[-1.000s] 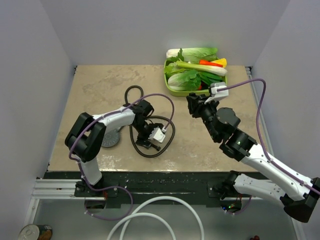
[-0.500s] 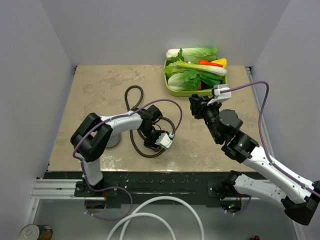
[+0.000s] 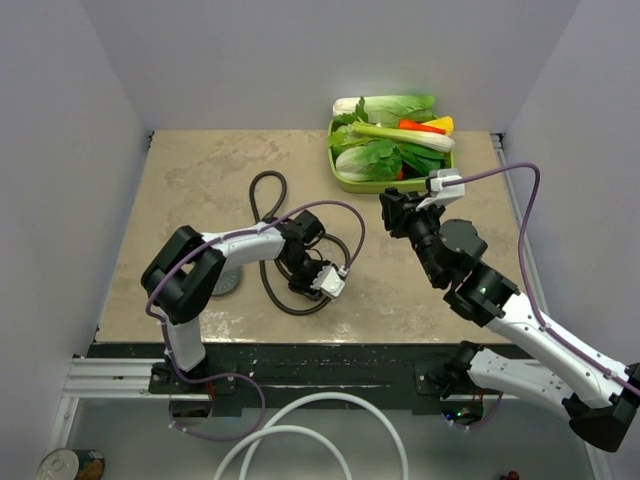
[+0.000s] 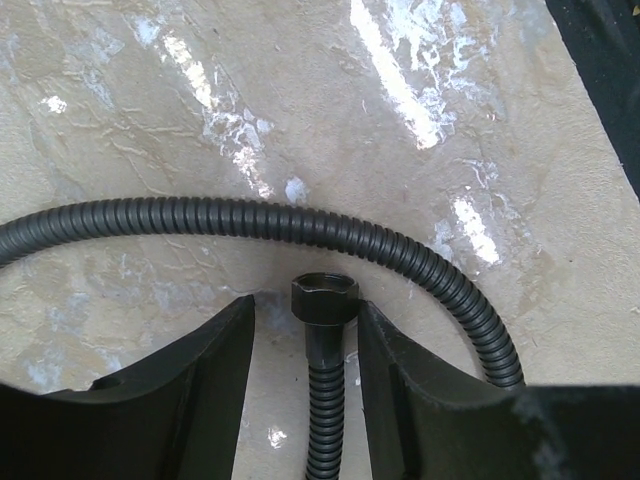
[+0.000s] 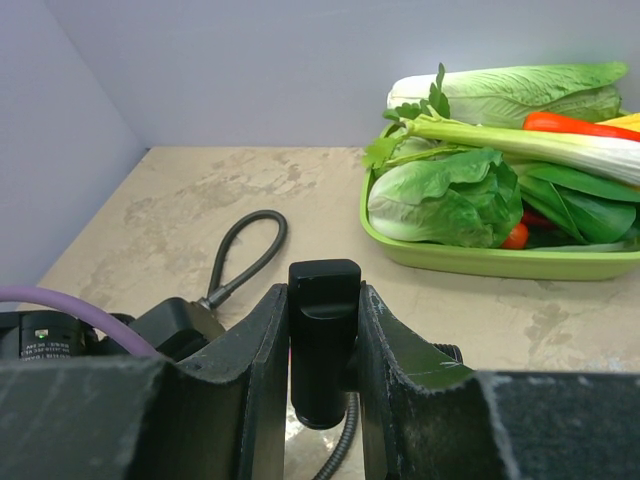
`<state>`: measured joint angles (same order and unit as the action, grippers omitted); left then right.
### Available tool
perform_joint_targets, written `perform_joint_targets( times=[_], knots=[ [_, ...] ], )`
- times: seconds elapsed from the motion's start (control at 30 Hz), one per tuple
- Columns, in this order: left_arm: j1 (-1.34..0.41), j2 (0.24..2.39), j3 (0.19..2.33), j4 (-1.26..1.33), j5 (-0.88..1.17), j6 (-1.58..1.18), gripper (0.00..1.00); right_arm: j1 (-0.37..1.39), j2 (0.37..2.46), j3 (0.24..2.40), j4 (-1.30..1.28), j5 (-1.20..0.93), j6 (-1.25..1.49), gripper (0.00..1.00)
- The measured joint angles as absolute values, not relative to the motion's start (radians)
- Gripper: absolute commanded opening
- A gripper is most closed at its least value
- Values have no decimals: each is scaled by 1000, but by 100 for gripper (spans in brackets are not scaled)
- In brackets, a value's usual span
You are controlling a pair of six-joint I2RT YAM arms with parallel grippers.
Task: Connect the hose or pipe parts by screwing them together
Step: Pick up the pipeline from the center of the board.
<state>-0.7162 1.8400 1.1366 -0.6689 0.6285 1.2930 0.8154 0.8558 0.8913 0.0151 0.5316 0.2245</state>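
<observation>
Left gripper (image 4: 306, 305): jaws narrow, straddling the nut end (image 4: 325, 297) of the black hose (image 4: 250, 218). The nut sat against one finger, with a sliver of tabletop visible before the other, so this did not read as a clamped hold. Nothing was lifted; the hose lay flat on the table (image 3: 180, 180).

Axis: the end section ran along the fingers, with the nut toward the fingertips and opening away from the wrist. The jaws would therefore close across the hose's width, just behind the nut. A further curve of the same hose passed crosswise just beyond the nut.

Right gripper (image 5: 323, 290): jaws pressed on both sides of the small black fitting (image 5: 323, 340), which was held upright above the table.

From above, the fitting was well apart from the nut end, off to the right. The left arm was at the hose. The shower head (image 3: 224, 283) lay to the left, partly hidden under the left arm.

Judgement: the coming move depends on turning the nut's opening toward the fitting.
</observation>
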Motion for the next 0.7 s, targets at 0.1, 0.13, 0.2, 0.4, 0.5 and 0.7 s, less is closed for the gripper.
perform_joint_targets(
  times=[0.1,0.13,0.2,0.4,0.5,0.7],
  knots=[
    [-722,1840,1130,-667,628,1293,49,812,856,891,15,531,224,0],
    [-725,1840,1129,-665,628,1293,49,811,856,891,15,531,225,0],
    [-733,1840,1129,-661,629,1292,49,810,856,891,15,531,225,0],
    [-743,1840,1125,-654,632,1292,45,810,856,891,15,531,225,0],
    [-743,1839,1121,-652,636,1293,49,808,856,891,15,531,225,0],
    [-743,1804,1075,-629,631,1300,54,804,856,891,15,531,225,0]
  ],
)
